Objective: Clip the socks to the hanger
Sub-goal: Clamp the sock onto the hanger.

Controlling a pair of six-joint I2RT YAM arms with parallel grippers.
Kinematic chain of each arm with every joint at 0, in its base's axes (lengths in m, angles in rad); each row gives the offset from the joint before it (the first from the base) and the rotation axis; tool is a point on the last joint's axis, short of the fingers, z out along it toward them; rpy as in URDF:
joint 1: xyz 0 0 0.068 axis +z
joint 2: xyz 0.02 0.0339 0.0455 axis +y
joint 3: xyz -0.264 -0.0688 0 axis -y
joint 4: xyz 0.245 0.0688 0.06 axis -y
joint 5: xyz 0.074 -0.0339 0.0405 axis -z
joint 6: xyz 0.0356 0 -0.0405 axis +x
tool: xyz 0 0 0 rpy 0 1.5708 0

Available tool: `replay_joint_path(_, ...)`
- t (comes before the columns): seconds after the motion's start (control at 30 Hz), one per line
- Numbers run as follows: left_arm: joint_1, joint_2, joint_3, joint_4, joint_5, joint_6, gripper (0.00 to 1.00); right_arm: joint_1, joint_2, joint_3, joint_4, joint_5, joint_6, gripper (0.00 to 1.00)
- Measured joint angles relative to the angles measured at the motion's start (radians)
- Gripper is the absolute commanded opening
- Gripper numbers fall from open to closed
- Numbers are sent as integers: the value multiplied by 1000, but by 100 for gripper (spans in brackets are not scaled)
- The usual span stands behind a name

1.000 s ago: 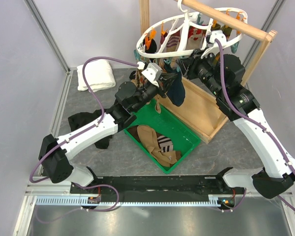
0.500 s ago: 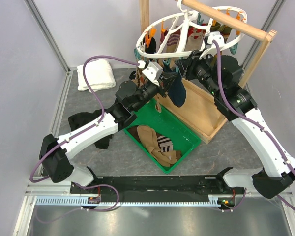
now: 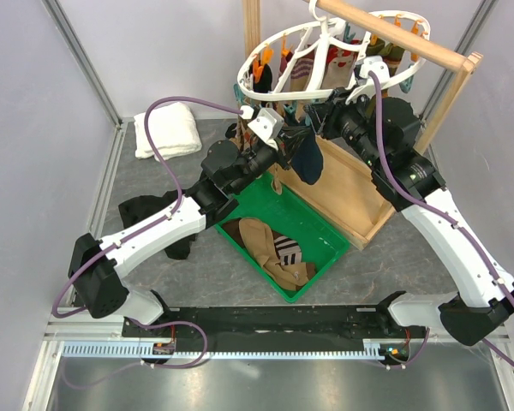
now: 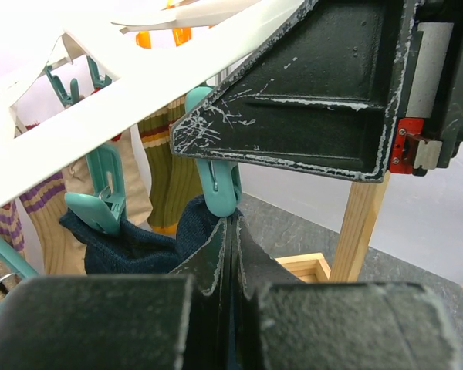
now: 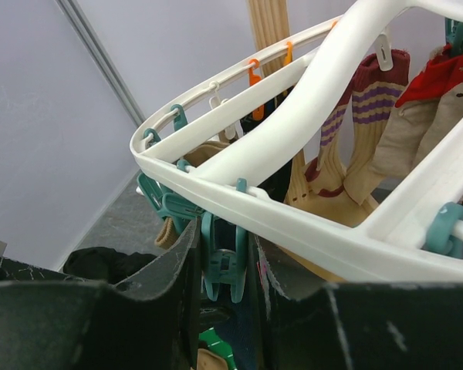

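The white oval hanger (image 3: 265,96) hangs from the wooden rail, with several socks clipped to it. My left gripper (image 3: 288,139) is shut on a navy blue sock (image 3: 307,161) and holds its top edge up under the hanger's near rim. In the left wrist view the fingertips (image 4: 233,231) pinch the navy sock (image 4: 139,245) just below a teal clip (image 4: 221,191). My right gripper (image 3: 323,110) reaches in from the right. In its wrist view it (image 5: 225,258) is shut on the teal clip (image 5: 228,266) under the hanger frame (image 5: 309,220).
A green bin (image 3: 324,224) below holds a tan sock (image 3: 255,235) and a striped sock (image 3: 288,250). The wooden rail stand (image 3: 353,187) is on the right. A white towel (image 3: 167,128) lies at the back left and a black cloth heap (image 3: 144,210) at the left.
My right gripper has barely moved at the hanger's rim. My left gripper still holds the navy sock at the same place.
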Motion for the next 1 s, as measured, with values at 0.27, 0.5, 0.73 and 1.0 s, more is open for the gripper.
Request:
replay_joint_path(0.27,-3,0,0,-4,2,0,2,0,0,-25,28,14,18,0)
replay_joint_path(0.5,-5,0,1,-2,1,0,2,0,0,-31,33,18,31,0)
replay_joint_path(0.73,-5,0,3,-2,0,0,2,0,0,-35,34,18,36,9)
replay_joint_path(1.0,-5,1,11,0,0,0,2,0,0,-35,34,17,37,26)
